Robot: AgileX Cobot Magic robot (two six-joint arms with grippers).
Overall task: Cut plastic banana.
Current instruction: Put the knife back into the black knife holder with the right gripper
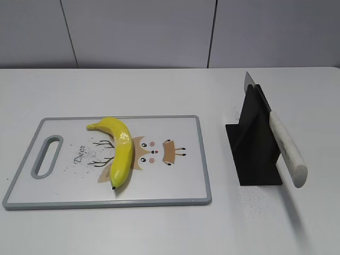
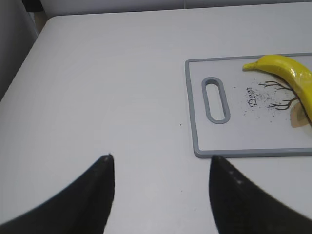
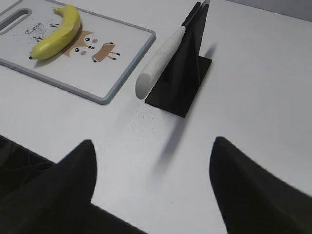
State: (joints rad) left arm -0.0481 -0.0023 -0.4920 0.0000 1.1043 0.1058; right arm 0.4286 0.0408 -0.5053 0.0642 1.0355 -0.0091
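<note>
The yellow plastic banana (image 1: 120, 149) lies on a white cutting board (image 1: 175, 180) with a grey rim and a deer drawing, left of the table's middle. It also shows in the left wrist view (image 2: 292, 73) and the right wrist view (image 3: 61, 31). A knife with a white handle (image 1: 287, 149) rests slanted in a black stand (image 1: 255, 143) to the right; the right wrist view shows the handle (image 3: 158, 61). My left gripper (image 2: 161, 158) is open and empty over bare table left of the board. My right gripper (image 3: 153, 141) is open and empty, near the knife stand. Neither gripper shows in the exterior view.
The board (image 2: 195, 122) has a handle slot (image 1: 47, 155) at its left end. The white table (image 1: 170, 228) ends at a grey wall behind. The table's left edge (image 2: 29, 53) and near edge (image 3: 29, 151) show in the wrist views.
</note>
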